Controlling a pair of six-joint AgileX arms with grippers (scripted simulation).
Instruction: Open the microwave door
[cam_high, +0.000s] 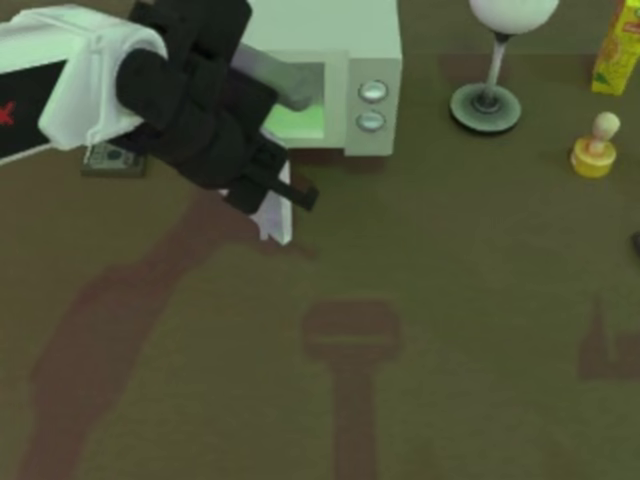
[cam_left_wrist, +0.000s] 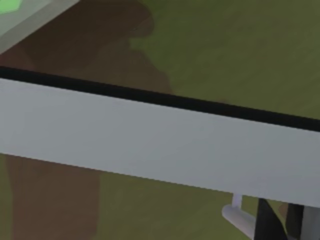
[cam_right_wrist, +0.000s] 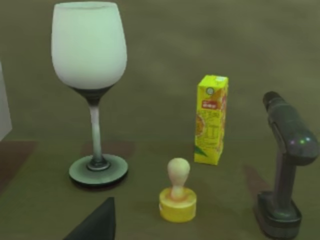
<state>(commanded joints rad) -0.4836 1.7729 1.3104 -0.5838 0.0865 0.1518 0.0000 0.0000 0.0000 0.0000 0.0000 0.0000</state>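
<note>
Fingers (cam_high: 292, 187) of the left gripper (cam_high: 283, 190) pinch the swung-open microwave door (cam_high: 277, 215) at its near edge, left of centre on the worktop (cam_high: 450, 330), the microwave (cam_high: 340, 75) just beyond.

- Wine glass (cam_right_wrist: 90, 55): upright on the tabletop (cam_high: 450, 300); pale bowl, thin stem, dark round foot.
- Juice carton (cam_right_wrist: 211, 120): yellow, upright, at the far right edge of the top view.
- Stamp (cam_right_wrist: 177, 197): yellow round base with a pale knob handle, upright, between glass and carton, nearer the front.
- Drill (cam_right_wrist: 286, 165): dark grey, standing on its base, beside the carton.
- Small flat grey-green item (cam_high: 112, 160): on the tabletop at left, partly hidden.
</note>
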